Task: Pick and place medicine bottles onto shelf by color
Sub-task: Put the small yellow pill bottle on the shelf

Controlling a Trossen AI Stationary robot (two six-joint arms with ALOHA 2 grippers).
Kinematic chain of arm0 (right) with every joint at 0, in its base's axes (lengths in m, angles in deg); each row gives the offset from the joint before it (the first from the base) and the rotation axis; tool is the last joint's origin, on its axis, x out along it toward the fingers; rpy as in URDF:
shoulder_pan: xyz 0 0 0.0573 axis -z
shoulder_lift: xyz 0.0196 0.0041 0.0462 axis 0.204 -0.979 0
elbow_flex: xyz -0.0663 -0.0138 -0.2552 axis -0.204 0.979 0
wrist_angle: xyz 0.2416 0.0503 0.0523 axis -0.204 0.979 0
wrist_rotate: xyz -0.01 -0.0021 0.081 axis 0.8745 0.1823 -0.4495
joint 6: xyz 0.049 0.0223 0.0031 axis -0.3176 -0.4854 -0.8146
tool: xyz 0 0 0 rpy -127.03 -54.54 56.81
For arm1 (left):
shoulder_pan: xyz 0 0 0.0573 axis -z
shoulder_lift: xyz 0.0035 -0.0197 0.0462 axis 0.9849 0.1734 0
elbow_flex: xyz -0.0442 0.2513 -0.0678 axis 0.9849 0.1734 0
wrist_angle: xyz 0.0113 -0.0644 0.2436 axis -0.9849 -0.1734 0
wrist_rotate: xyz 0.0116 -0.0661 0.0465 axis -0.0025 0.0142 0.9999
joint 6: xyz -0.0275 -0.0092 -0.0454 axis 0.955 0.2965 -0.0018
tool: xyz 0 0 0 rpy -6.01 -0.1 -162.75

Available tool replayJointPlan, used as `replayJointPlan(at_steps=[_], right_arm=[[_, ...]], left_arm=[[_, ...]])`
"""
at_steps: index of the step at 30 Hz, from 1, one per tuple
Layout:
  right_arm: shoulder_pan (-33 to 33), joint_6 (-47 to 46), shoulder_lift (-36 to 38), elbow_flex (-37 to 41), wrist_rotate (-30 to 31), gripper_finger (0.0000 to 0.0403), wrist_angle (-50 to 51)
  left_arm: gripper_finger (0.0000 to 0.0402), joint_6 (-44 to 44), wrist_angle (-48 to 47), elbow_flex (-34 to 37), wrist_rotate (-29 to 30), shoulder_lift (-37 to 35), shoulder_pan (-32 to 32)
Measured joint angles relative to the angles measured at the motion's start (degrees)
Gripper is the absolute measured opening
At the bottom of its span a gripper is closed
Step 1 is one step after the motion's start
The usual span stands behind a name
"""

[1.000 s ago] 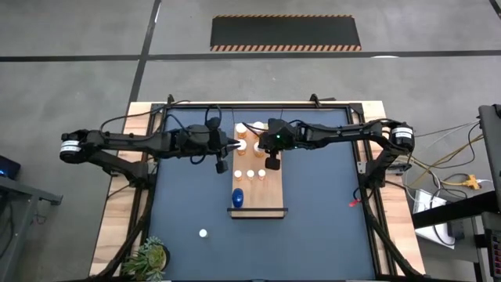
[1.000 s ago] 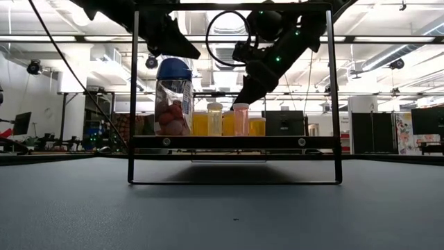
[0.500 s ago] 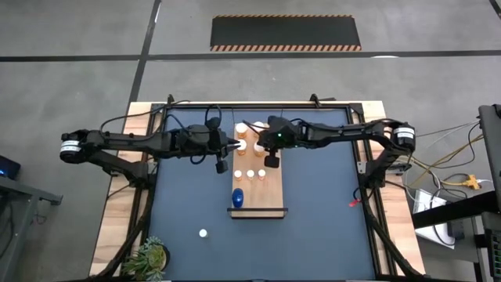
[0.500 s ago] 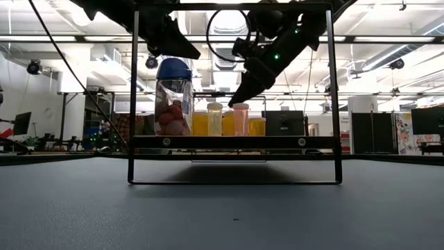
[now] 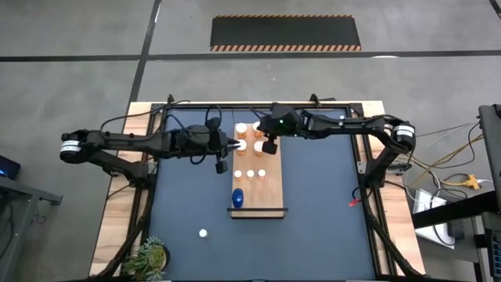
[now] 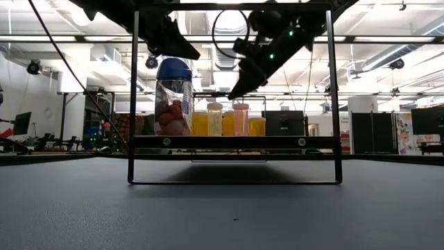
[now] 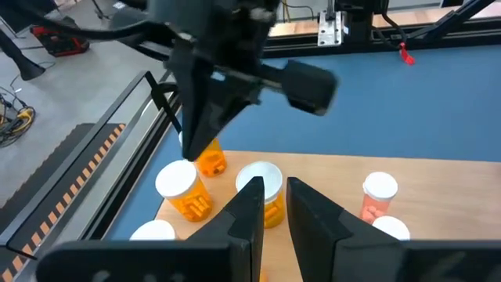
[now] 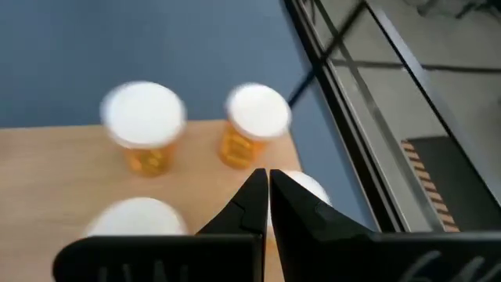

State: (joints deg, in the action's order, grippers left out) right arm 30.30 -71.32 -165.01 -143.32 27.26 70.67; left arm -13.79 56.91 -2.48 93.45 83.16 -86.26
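Orange medicine bottles (image 5: pixel 250 174) with white caps stand grouped on your wooden shelf (image 5: pixel 270 192), with the blue bottle (image 5: pixel 238 197) nearer its dark-edged end and one white cap (image 5: pixel 203 233) loose on the dark table (image 5: pixel 321 211). Your right gripper (image 5: pixel 268 148) hangs above the far bottles with its jaws pressed together, gripping nothing. Your left gripper (image 5: pixel 234 146) sits beside that group with only a narrow gap between its fingers, empty.

Overhead and table-level cameras share the shelf (image 5: pixel 258 180).
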Motion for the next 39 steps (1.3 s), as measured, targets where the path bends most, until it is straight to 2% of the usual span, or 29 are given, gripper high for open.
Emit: replayJointPlan(at_steps=[5,9,17,22,25,29,34,37,39], right_arm=[[1.76,-0.59,-1.24,0.02,0.42,0.0009,0.50],[0.94,-0.92,2.43,0.07,0.39,0.0009,2.66],[-6.29,-0.83,12.49,1.89,-0.06,0.0009,5.07],[-12.53,-0.44,17.80,6.38,-0.04,0.0009,4.49],[-15.85,-0.43,19.83,9.66,-0.04,0.0009,2.66],[-18.57,-0.17,21.32,12.73,-0.04,0.0009,-1.84],[-19.44,0.01,20.89,13.55,-0.02,0.0009,-3.59],[-19.41,0.06,20.39,13.55,0.00,0.0009,-4.09],[-19.39,0.13,20.31,13.57,0.02,0.0009,-4.21]], left_arm=[[0.0038,0.32,-0.04,0.43,0.00,0.00,0.01],[0.0038,4.89,-0.04,0.42,0.04,-0.02,1.49],[0.0038,16.33,-3.71,-1.22,-0.13,-0.04,13.64],[0.0038,29.62,-10.19,-3.51,0.65,-0.07,23.80],[0.0038,41.82,-15.46,-5.75,3.26,0.59,28.80],[0.0038,60.82,-28.33,-10.67,4.21,4.54,34.35],[0.0038,77.95,-45.93,-18.97,-4.33,14.01,39.37],[0.0038,82.31,-52.77,-22.69,-11.40,19.35,41.52],[0.0039,83.48,-53.73,-24.14,-12.23,21.74,42.67]])
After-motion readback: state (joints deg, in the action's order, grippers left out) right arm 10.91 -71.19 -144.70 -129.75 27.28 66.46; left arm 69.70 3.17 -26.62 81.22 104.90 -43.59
